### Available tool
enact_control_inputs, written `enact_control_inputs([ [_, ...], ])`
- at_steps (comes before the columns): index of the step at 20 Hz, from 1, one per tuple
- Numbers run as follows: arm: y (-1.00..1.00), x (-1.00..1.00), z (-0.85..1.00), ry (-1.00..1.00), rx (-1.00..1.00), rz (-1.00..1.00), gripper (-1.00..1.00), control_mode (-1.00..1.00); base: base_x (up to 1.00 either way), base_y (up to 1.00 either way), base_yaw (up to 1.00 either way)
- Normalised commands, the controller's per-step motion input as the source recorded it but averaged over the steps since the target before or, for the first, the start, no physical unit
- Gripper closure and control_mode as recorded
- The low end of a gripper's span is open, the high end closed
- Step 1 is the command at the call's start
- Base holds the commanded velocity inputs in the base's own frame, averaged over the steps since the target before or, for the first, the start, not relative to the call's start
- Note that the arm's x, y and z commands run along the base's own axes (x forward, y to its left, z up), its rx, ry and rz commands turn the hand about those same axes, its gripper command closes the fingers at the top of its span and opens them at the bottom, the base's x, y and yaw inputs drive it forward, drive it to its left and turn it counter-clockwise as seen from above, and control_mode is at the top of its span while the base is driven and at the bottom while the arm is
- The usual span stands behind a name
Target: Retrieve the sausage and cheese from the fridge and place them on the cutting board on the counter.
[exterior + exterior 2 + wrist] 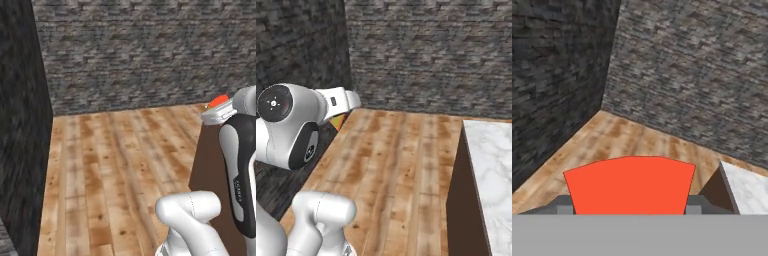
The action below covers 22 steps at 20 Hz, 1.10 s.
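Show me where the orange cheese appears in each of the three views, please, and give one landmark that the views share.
Left base view: the cheese is a small orange spot near the right edge, above the middle.
Right base view: an orange tip at the left, a little above the middle.
Hand view: a big orange wedge at the bottom centre.
Shared landmark: the wall corner where both dark walls meet the wooden floor.

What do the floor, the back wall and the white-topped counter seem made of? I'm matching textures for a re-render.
The plank floor looks like matte varnished wood: long brown boards with grain and knots. The grey back wall looks like rough stone or brick, laid in small uneven courses. The white counter top looks like polished marble with grey veins; its dark brown side is plain, perhaps wood.
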Motion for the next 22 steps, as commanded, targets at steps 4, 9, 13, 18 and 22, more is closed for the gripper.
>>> enact_control_inputs([
  [4, 0.00, 0.00, 0.00, 0.00, 0.00, 0.00, 1.00, 1.00, 1.00, 0.35, -0.10],
  [9, 0.00, 0.00, 0.00, 0.00, 0.00, 0.00, 1.00, 1.00, 1.00, 0.48, 0.00],
  [13, 0.00, 0.00, 0.00, 0.00, 0.00, 0.00, 1.00, 1.00, 1.00, 0.25, -0.13],
  [18, 0.00, 0.00, 0.00, 0.00, 0.00, 0.00, 1.00, 1.00, 1.00, 0.51, -0.15],
  [22, 0.00, 0.00, 0.00, 0.00, 0.00, 0.00, 1.00, 1.00, 1.00, 0.42, -0.32],
])
